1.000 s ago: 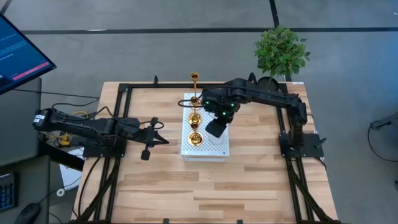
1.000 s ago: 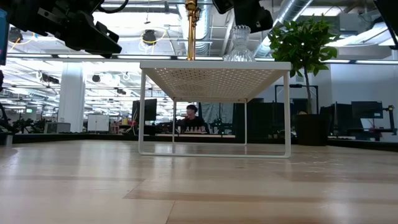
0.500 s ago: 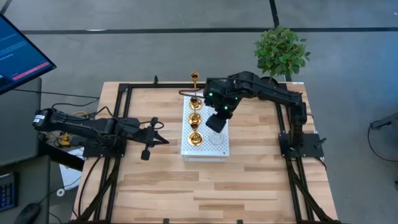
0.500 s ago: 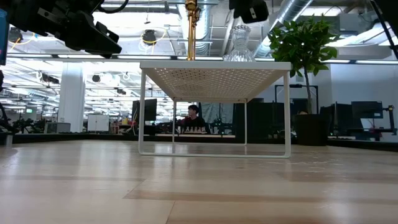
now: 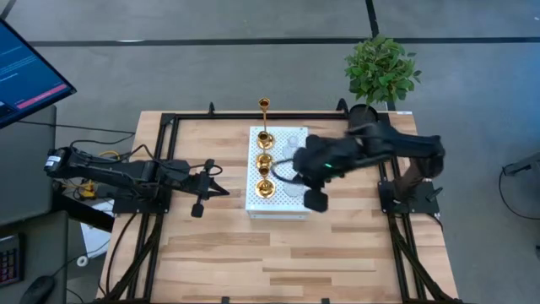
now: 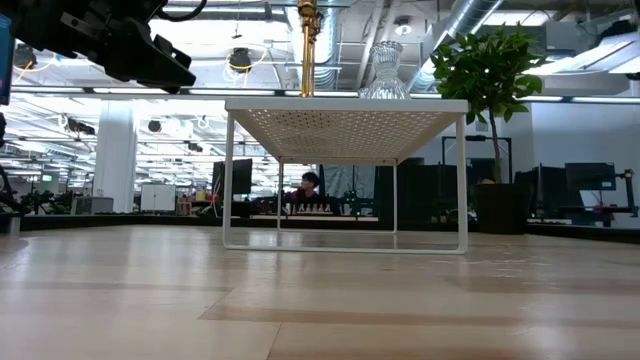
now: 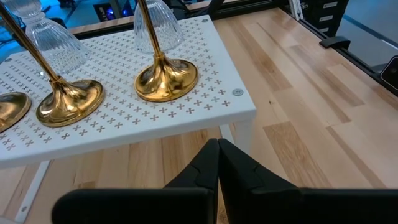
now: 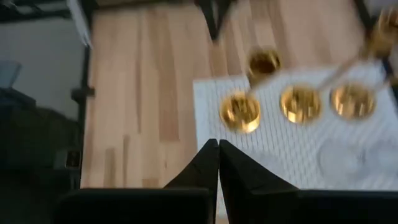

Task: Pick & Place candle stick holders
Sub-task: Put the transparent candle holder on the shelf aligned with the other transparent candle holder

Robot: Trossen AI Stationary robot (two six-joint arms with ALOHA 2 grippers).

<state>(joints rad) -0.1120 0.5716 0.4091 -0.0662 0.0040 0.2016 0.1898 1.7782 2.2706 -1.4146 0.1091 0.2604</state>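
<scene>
Right end effector, seen from above, is held over the front right corner of the white perforated stand, on which the candle stick holders are grouped: a tall gold holder at the back, two short gold holders in a line before it, and two clear glass holders beside them. The left end effector is parked well apart above the worktop. At table height, only the gold stem and one glass holder are shown on the stand top; only the left end effector can be told. From the left wrist, its fingers are seen pressed together, empty. From the right wrist, the fingers likewise meet with nothing between them. A sideways sweep of the right arm near the stand is judged the main hazard: the thin-stemmed holder could be toppled, and glass could be knocked off the edge.
</scene>
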